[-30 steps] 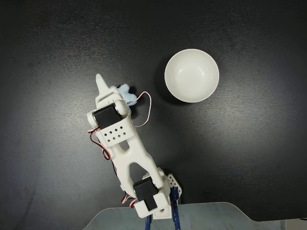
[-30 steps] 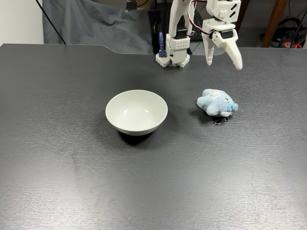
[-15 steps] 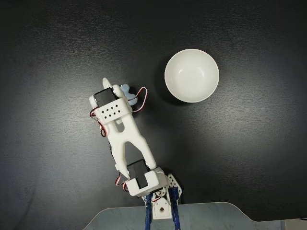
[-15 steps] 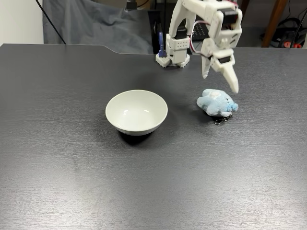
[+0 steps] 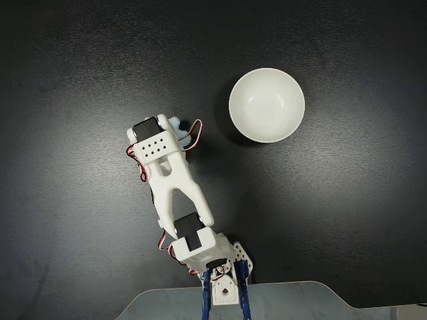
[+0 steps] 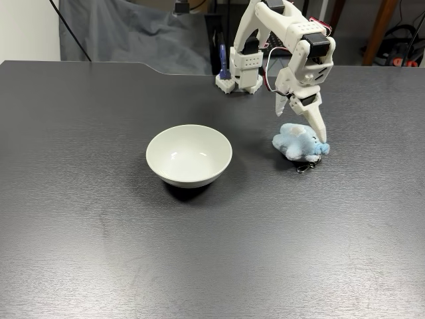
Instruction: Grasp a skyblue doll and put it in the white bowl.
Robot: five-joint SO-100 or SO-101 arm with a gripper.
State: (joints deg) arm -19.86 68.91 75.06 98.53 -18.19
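Note:
The skyblue doll (image 6: 299, 143) lies on the dark table to the right of the white bowl (image 6: 189, 166) in a fixed view. My gripper (image 6: 300, 126) hangs open directly over it. The long finger (image 6: 317, 126) reaches down to the doll's right side, and the shorter one ends above its left. From above, in a fixed view, the wrist covers most of the doll (image 5: 175, 124); a bit of blue fluff peeks out. The bowl (image 5: 267, 130) stands empty, up and to the right of the arm.
The arm's base (image 6: 239, 73) is fixed at the table's far edge, beside a pale mat (image 5: 267, 300). A small metal clip (image 6: 304, 167) lies against the doll. A grey cloth (image 6: 133, 33) hangs behind the table.
The arm has lowered. The open gripper came down from well above the table to straddle the doll. Doll and bowl have not moved.

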